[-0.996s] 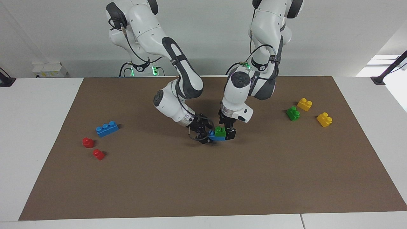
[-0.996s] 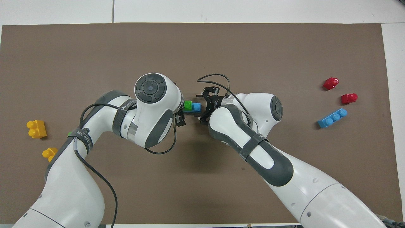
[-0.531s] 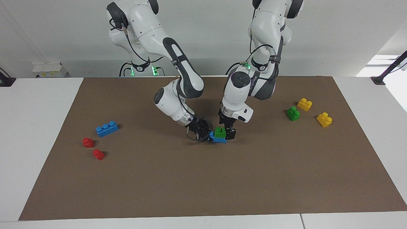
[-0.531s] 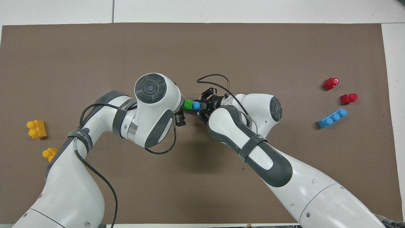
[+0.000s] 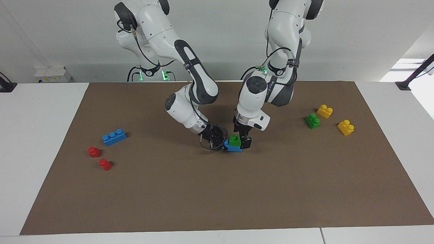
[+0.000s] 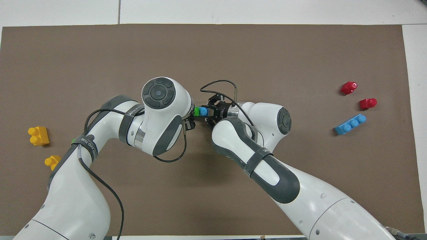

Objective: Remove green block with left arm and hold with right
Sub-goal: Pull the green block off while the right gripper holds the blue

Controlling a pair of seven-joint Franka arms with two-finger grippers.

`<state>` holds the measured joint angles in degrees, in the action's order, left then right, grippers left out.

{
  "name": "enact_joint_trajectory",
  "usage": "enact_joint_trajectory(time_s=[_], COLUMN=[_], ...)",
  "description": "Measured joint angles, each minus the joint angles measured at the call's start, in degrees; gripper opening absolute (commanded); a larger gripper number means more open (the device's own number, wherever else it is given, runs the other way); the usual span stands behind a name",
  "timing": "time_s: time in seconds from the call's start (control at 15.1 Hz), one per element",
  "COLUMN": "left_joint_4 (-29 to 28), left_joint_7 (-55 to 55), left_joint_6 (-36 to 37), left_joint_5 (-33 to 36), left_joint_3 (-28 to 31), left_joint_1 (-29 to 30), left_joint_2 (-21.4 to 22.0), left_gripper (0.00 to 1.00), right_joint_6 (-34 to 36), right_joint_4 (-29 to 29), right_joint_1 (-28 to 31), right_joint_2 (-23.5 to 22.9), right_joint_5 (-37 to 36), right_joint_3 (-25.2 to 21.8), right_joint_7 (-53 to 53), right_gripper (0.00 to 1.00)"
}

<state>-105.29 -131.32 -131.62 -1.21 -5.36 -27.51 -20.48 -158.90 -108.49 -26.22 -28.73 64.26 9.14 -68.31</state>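
On the desk's brown mat (image 5: 217, 196), mid-desk, the right end effector (image 5: 219, 142) is clamped on a blue brick's (image 5: 234, 149) end. The left end effector (image 5: 241, 139) straddles the green block (image 5: 234, 140) stacked on it; its grip is unclear.

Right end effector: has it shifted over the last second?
Yes. In the overhead view the right end effector has slid toward the left arm's end of the table, closing onto the blue brick under the green block.
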Motion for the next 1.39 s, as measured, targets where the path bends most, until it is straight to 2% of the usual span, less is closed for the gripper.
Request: enact_joint_trajectory(time_s=[0.27,0.53,0.73,1.06,1.39], left_joint_4=[0.03,-0.27,-1.71,-3.64,-4.73], left_joint_7=[0.61,0.74,0.83,5.31,16.19], left_joint_6=[-0.07,1.11,2.96,11.21,14.89], left_joint_5=[0.51,0.76,0.76,0.76,0.75], left_joint_3=[0.00,0.47,0.76,1.06,1.22], left_joint_1=[-0.11,-0.07,0.25,3.85,9.81], left_joint_2=[0.06,0.84,4.72,13.54,15.34], left_gripper=[0.00,0.00,0.00,0.00,0.00], right_joint_6=[-0.67,-7.25,-9.34,-9.37,-5.57], right_joint_4=[0.00,-0.53,-0.63,-0.62,0.20], right_joint_1=[-0.25,-3.08,-4.33,-4.33,-2.96], right_joint_2=[-0.08,-0.22,-0.35,-0.36,-0.36], right_joint_5=[0.53,1.28,2.23,2.23,1.84], right_joint_3=[-0.06,-0.08,-0.07,-0.07,-0.53], right_joint_7=[0.55,1.28,1.24,1.24,1.76], right_gripper=[0.00,0.00,0.00,0.00,0.00])
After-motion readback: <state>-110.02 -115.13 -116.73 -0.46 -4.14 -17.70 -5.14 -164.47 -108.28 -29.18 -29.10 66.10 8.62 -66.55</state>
